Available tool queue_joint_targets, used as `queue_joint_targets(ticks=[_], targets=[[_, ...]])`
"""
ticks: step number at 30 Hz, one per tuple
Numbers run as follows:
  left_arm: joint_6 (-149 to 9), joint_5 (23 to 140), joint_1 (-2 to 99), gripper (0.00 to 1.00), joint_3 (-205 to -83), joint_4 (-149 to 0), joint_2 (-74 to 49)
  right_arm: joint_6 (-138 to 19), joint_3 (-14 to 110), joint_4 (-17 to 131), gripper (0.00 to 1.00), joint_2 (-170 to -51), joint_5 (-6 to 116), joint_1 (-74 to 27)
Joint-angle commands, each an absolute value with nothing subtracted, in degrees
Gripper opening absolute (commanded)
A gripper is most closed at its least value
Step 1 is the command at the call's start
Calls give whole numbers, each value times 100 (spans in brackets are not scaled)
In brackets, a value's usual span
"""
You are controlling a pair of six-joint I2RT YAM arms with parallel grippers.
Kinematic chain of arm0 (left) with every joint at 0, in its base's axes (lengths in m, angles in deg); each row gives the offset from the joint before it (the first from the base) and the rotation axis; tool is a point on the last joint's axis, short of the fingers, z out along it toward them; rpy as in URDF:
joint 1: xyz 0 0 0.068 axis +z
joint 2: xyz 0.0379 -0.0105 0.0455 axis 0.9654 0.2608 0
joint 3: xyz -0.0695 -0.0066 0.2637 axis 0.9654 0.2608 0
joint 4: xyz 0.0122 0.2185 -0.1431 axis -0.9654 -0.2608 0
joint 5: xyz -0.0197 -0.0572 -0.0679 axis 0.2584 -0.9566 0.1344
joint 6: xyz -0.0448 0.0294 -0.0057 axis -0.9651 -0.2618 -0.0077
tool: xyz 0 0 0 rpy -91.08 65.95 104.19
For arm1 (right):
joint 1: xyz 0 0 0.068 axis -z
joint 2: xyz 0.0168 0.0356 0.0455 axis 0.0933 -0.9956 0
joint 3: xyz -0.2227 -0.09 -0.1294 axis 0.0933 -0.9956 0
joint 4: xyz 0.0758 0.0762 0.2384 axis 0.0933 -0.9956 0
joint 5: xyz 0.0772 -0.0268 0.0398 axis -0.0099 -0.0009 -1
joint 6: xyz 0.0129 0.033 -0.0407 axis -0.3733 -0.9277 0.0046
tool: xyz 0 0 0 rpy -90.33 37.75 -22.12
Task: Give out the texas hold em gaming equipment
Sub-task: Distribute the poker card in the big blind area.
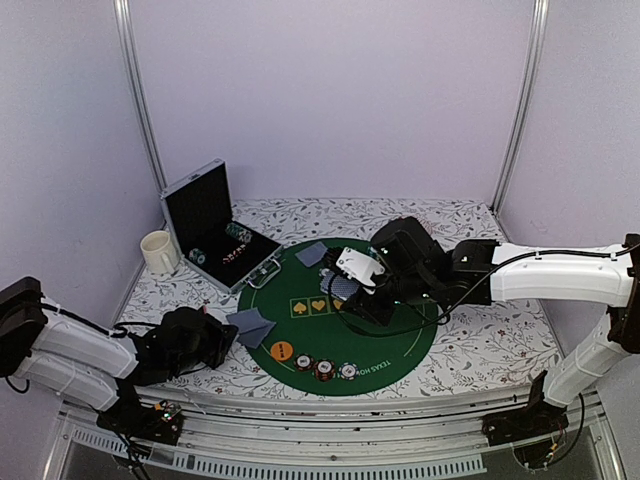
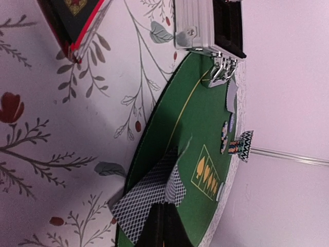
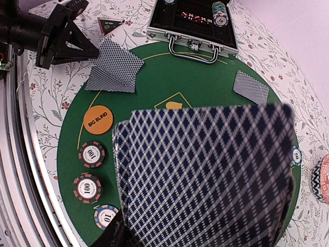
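While the right gripper [image 1: 352, 284] grasps the fanned blue-checked card stack [image 3: 205, 175] above the round green felt mat [image 1: 400, 338], two card pairs [image 3: 114, 66], orange big-blind disc [image 3: 97, 119] and three striped chips [image 3: 87, 188] are already placed. Left gripper [image 1: 222, 334] clenched beside one pair. More hands likely remain.

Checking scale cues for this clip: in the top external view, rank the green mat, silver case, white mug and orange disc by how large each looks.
1. green mat
2. silver case, open
3. white mug
4. orange disc
The mug and disc are the smallest pair, but the mug still looks bigger.
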State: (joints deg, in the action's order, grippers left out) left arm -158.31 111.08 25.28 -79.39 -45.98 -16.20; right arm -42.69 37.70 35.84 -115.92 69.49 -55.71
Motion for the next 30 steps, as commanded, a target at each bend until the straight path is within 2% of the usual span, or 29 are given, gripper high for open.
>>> queue_joint_targets(ticks=[1, 7, 12, 16, 20, 23, 26, 30], targets=[[-16076, 10857, 2392, 1, -7968, -4484, -1317, -4318, 3766, 3601, 42, -11377, 6917, -5546], [-16146, 10348, 2267, 28, -8049, -4817, -1280, -4318, 3768, 3540, 43, -11323, 6943, -5540], [-15948, 10262, 2225, 37, -8211, -5874, -1846, -4311, 3775, 3525, 43, -11324, 6945, -5544], [-15703, 10307, 2223, 50, -8266, -6564, -2348, -4280, 3825, 3528, 43, -11389, 6941, -5540], [-15282, 10507, 2209, 52, -8393, -7313, -2876, -4252, 3914, 3509, 43, -11462, 6923, -5540], [-14453, 11474, 2223, 52, -8727, -7909, -3315, -4243, 3936, 3507, 43, -11473, 6901, -5545], [-12743, 12069, 2354, 55, -8800, -7446, -3553, -4239, 3945, 3492, 42, -11491, 6875, -5540], [-12069, 11858, 3001, 52, -8807, -7272, -3473, -4222, 4004, 3451, 43, -11520, 6861, -5543]])
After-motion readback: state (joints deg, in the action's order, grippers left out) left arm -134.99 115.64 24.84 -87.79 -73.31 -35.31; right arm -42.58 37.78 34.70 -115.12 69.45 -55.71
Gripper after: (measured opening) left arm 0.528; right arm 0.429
